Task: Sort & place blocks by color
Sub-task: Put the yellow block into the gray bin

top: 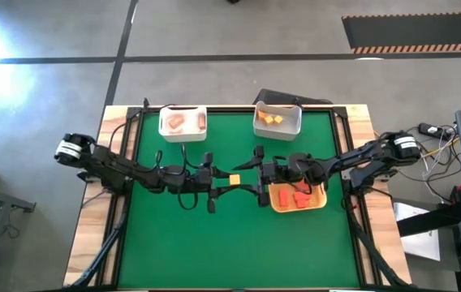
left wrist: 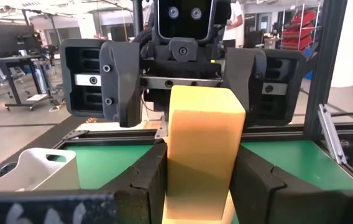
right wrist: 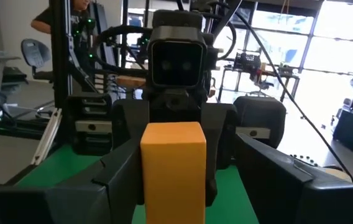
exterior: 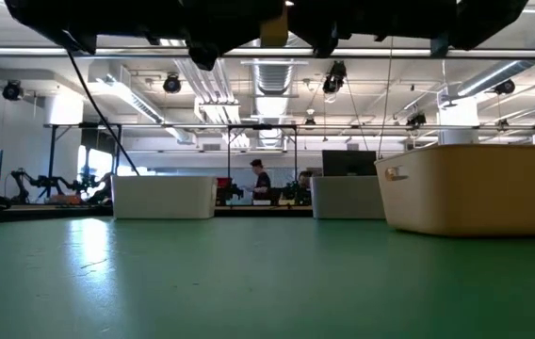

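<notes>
Seems to be a hand-over in the air, above the middle of the green mat [top: 214,243].

Nearest, at the left gripper [left wrist: 198,186]: clamped on the yellow-orange block [left wrist: 201,143], with both dark fingers [left wrist: 145,180] pressed flat on its sides and the block upright, well clear of the table.

Directly opposite, at the right gripper [right wrist: 173,199]: released, fingers [right wrist: 102,180] spread wide on either side of the same block and apparently not touching it.

To do the step well:
- Bring the right gripper in straight and level, with the block centred between its fingers.
- Take hold on the free faces, not where the left fingers already sit.
- Close slowly; loosen the left clamp only once the right grip looks firm, otherwise risk of a drop or a twist.

Further off, just beside the right arm: the orange tray [top: 299,210] with red blocks [top: 299,197] inside.

Farthest, at the far edge of the table: the right-hand white bin [top: 277,134], already holding yellow pieces, probably the correct goal; avoid the left-hand white bin [top: 183,138] with reddish-brown pieces.
</notes>
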### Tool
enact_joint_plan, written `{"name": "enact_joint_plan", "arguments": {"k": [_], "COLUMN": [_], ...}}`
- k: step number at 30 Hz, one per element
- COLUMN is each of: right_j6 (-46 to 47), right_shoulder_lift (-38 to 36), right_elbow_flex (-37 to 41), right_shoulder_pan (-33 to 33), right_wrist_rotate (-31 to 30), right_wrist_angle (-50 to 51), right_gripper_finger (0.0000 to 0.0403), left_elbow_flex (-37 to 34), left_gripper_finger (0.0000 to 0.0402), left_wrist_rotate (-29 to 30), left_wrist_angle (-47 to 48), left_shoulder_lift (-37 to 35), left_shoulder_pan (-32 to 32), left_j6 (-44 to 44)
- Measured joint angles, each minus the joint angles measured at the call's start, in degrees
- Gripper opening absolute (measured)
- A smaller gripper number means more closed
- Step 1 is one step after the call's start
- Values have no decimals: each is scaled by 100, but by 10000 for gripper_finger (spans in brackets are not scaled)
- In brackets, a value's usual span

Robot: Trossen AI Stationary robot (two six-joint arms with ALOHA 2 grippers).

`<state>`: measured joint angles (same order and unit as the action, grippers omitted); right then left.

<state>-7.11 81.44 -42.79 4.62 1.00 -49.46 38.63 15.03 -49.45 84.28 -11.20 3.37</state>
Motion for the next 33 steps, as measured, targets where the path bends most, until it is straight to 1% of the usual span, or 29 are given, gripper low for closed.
{"name": "enact_joint_plan", "arguments": {"k": [4,7,9,13,15,19,21,23,25,27,29,31,33], "right_j6": [5,11,43,53,26,-38,-95,-96,-87,-87,-101,-178,-299], "right_shoulder_lift": [44,42,42,35,33,31,31,9,-89,-250,-413,-541,-581], "right_elbow_flex": [-24,-24,-24,-22,-22,-22,-22,-22,-97,-235,-458,-700,-939], "right_shoulder_pan": [0,0,0,0,0,-11,-26,-62,-124,-190,-240,-296,-400], "right_wrist_rotate": [-5,5,10,51,47,28,30,50,39,-17,-378,-1130,-2144], "right_wrist_angle": [-5,-5,-3,8,5,142,265,419,949,1775,2838,3933,4863], "right_gripper_finger": [231,214,189,117,116,116,116,116,116,116,116,116,116], "left_elbow_flex": [0,0,0,0,0,-21,-67,-118,-179,-242,-260,-263,-264], "left_gripper_finger": [116,116,116,117,143,215,237,251,256,257,258,259,259], "left_wrist_rotate": [-1,4,10,42,44,188,196,218,260,262,300,360,537], "left_wrist_angle": [0,2,2,0,4,32,40,52,63,102,280,511,633], "left_shoulder_lift": [12,12,12,9,9,9,9,9,7,7,3,3,3], "left_shoulder_pan": [0,5,25,61,88,125,132,136,136,133,133,136,133], "left_j6": [3,3,3,-7,-1,14,14,-4,-163,-334,-574,-781,-922]}}
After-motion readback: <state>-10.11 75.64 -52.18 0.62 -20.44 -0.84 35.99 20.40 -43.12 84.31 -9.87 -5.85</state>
